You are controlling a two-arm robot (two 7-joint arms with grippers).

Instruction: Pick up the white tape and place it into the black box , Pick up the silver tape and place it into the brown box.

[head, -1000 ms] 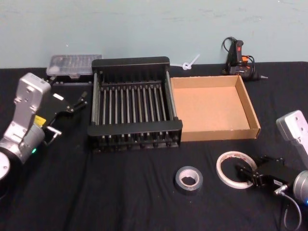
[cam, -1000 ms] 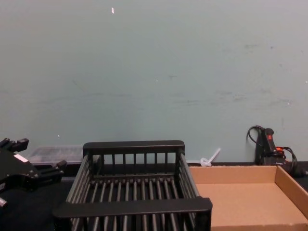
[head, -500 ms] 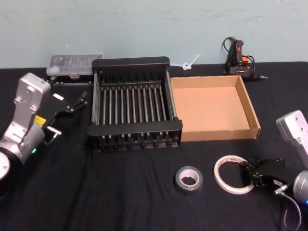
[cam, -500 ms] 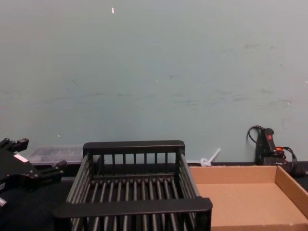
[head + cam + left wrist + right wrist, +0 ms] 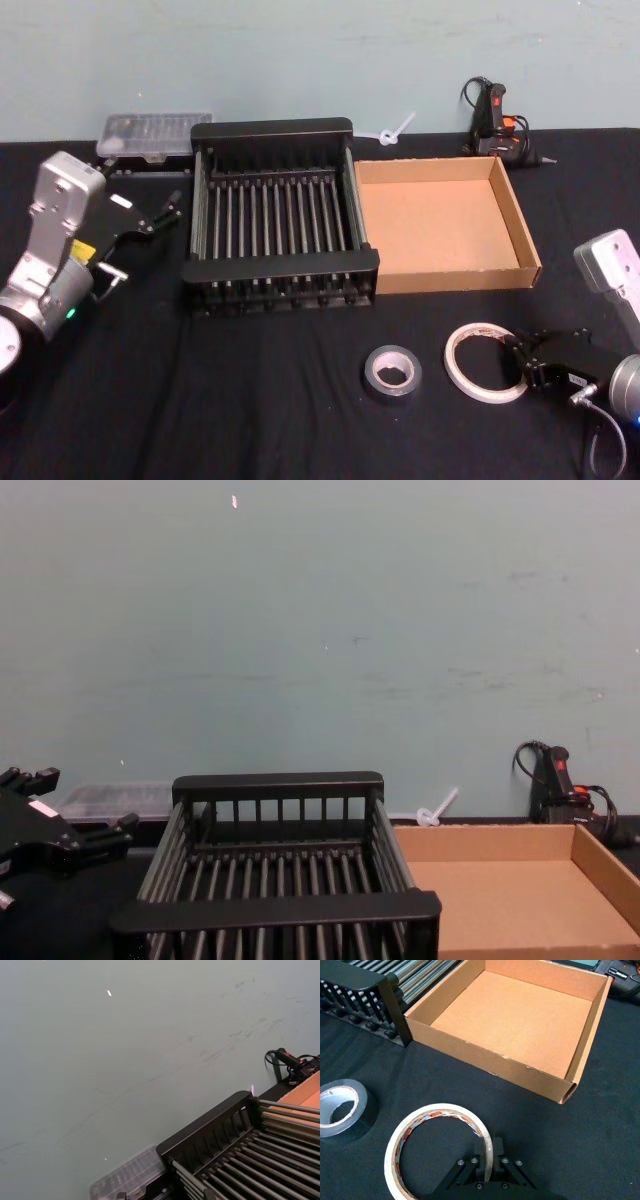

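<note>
Right pincer [image 5: 487,1162] clamps the white tape's [image 5: 400,1142] rim on the table; left pincer [image 5: 172,205] parked, fingers parted

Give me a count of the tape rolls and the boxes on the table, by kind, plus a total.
Tape rolls: 2, the white tape and the silver tape.
Boxes: 3, the black box, the brown box and the clear plastic box.
Total: 5.
</note>
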